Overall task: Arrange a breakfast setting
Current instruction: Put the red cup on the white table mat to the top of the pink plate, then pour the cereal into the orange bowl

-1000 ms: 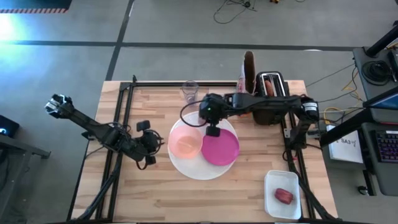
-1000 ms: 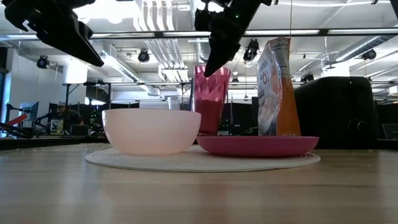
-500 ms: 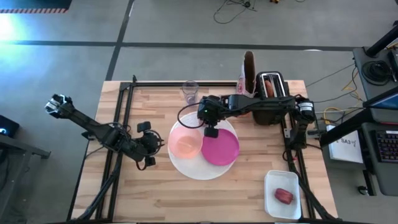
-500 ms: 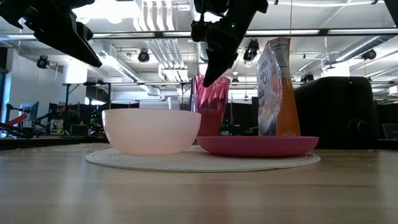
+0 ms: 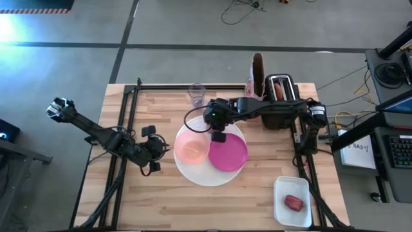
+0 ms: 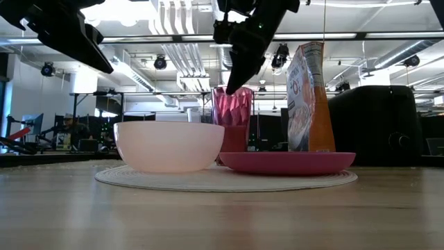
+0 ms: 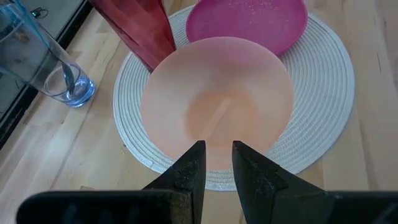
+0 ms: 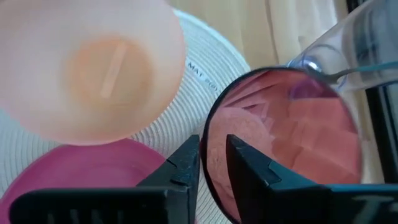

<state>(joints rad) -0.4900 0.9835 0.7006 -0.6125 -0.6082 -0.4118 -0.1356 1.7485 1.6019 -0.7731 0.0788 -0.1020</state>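
bowl (image 5: 191, 147) left, small plate (image 5: 228, 154) right, both on round placemat (image 5: 207, 177) | cup (image 6: 234, 118) behind them

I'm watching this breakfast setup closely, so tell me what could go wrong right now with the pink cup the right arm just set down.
The right gripper hangs right over the pink cup; lifting off crooked could tip it. The cup stands close to the pale bowl and clear tumbler, so a fall might knock either.
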